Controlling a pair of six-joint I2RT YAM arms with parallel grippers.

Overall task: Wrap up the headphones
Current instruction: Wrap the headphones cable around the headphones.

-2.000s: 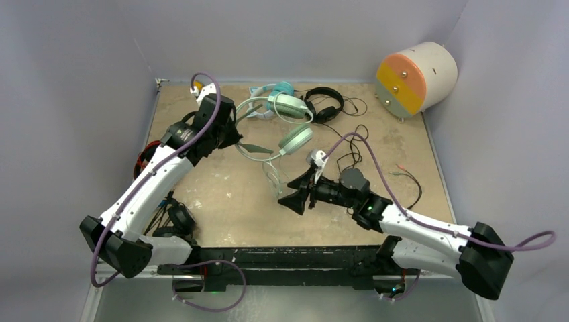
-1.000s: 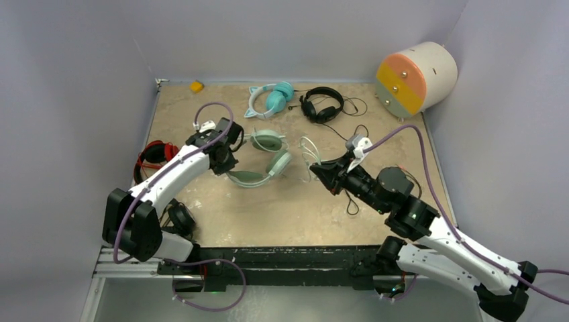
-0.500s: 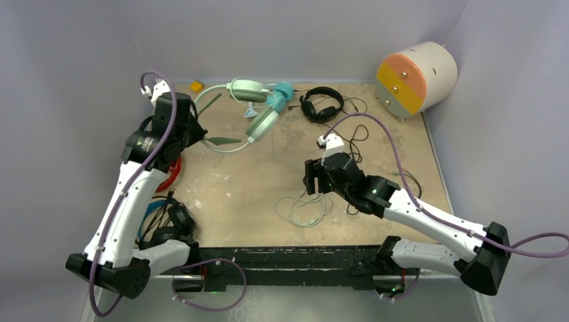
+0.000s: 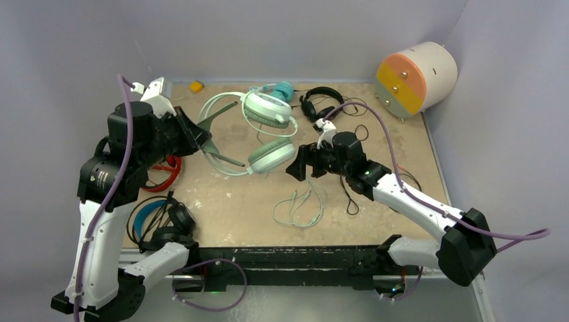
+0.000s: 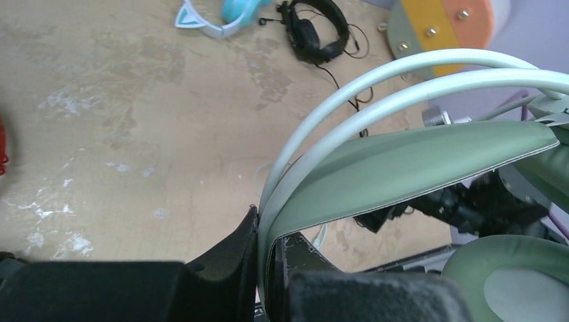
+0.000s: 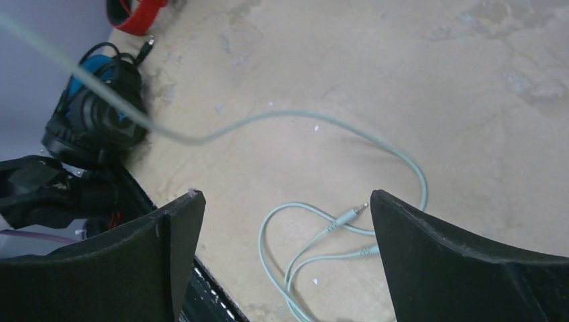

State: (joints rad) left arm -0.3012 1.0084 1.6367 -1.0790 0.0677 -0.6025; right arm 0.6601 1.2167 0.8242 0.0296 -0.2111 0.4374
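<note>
Left gripper (image 4: 199,136): closed tight on the twin wire band of the mint-green headphones (image 4: 267,107); the left wrist view shows the fingers (image 5: 228,258) pinching the band where the green strap meets it.
Mint-green headphones: over the far-left-centre of the table (image 4: 376,225), held by the band and apparently lifted clear of it. One ear cup is toward the far side, the other nearer the middle, and the band arcs toward the left arm.
Mint cable (image 4: 298,208): lies in loose loops on the table near the front centre. In the right wrist view its plug (image 6: 355,209) rests on the surface, and one strand rises out of focus to the upper left.
Right gripper (image 4: 294,166): jaws spread wide with nothing between them. It is just right of the nearer ear cup, and I cannot tell whether it touches. It hangs above the cable loops.
Teal cat-eared headphones (image 4: 283,90): at the far edge, partly behind the mint ear cup.
Small black headphones (image 4: 321,102): far edge, right of the teal pair, with thin black cable trailing.
Red headphones (image 4: 168,169): left edge, partly under the left arm.
Black-and-blue headphones (image 4: 153,213): front-left corner, cable coiled.
Drum (image 4: 416,75): cream with an orange face, on its side at the far right corner.
Yellow piece (image 4: 196,86): small, far-left edge.
</note>
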